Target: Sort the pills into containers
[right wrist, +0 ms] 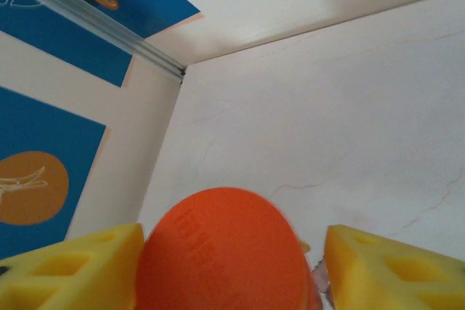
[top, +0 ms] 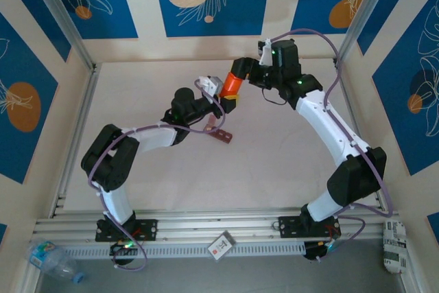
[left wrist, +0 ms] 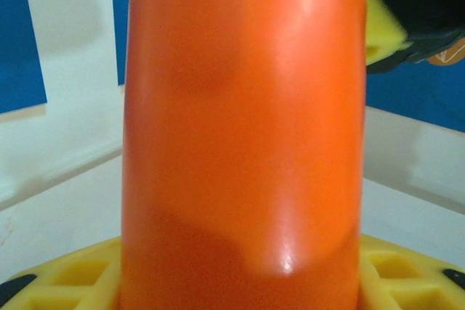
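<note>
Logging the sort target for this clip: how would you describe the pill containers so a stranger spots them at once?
Above the pale table, find the bright orange bottle near the centre. Just below it in the top view lie the containers, a short reddish-brown strip flat on the table, dark and low where the bottle is bright and round.

Orange bottle (left wrist: pixel 243 136) close up, base between yellow jaws; another yellow pad (left wrist: pixel 381 30) beside upper right.

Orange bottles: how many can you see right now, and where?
1. The orange bottle sits between the two grippers: the left gripper clamps its lower body, and the right gripper stands open around its upper end. Arms may hide others.
</note>
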You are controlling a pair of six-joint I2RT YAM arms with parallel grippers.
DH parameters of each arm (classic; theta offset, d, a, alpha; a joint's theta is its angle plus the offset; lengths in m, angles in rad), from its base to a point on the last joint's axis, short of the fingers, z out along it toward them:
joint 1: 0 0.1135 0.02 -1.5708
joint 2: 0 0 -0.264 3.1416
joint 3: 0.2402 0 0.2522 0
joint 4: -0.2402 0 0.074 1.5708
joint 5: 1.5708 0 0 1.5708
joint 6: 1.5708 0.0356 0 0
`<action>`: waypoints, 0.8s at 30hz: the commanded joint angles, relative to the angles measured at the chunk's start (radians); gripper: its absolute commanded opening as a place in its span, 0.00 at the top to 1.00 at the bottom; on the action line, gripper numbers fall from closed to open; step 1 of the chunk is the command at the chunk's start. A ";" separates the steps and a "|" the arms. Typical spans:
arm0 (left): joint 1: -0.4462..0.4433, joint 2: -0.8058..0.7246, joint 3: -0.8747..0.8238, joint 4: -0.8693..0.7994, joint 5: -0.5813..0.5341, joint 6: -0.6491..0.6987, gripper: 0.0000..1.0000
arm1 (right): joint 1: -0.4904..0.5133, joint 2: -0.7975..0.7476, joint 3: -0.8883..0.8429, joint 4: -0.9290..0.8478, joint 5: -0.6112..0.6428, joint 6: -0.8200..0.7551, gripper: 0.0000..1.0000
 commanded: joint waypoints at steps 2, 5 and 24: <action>-0.001 -0.002 0.025 0.119 0.034 -0.030 1.00 | -0.050 -0.029 0.055 -0.039 -0.105 -0.042 0.17; 0.003 0.000 0.026 0.122 0.063 -0.048 1.00 | -0.075 -0.063 0.030 -0.009 -0.175 -0.088 0.13; 0.075 0.057 0.100 0.242 0.386 -0.303 1.00 | -0.178 0.015 0.093 -0.059 -0.569 -0.310 0.14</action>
